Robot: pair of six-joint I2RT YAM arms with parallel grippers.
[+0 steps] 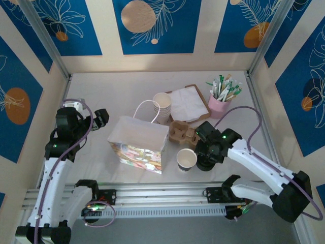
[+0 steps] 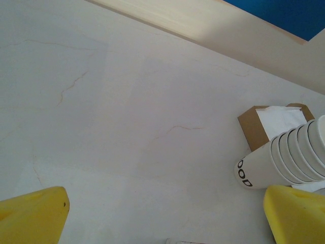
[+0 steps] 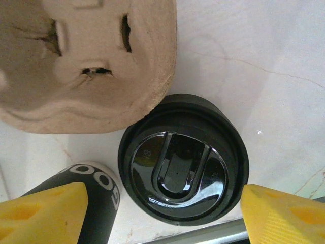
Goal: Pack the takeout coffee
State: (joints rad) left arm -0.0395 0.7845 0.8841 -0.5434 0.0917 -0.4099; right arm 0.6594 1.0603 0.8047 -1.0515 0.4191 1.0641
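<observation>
On the surface (image 3: pixel 264 61) by the cardboard carrier (image 3: pixel 86 66), a cup (image 1: pixel 186 158) close, a stack of lids glossy black, your right pincer (image 3: pixel 165 203) spread astride it, left pincer (image 2: pixel 165 203) spread wide

A pale, marble-look bench (image 1: pixel 101 91) is spreading out in front of me, with thin brownish veins wandering across its top. Behind the bench a cream back wall (image 1: pixel 203 61) is rising, carrying blue panels (image 1: pixel 172 35) drawn with white leaf outlines and peach discs. On either side of the bench, side walls (image 1: pixel 30 86) are wearing the same blue panels with orange discs. Silver metal posts (image 1: pixel 43 35) are standing at the bench's two back corners. Along the near edge of the bench a slotted aluminium rail (image 1: pixel 162 195) is running from side to side. Soft, even light is falling over the bench, glowing brightest in a band at the foot of the back wall.
</observation>
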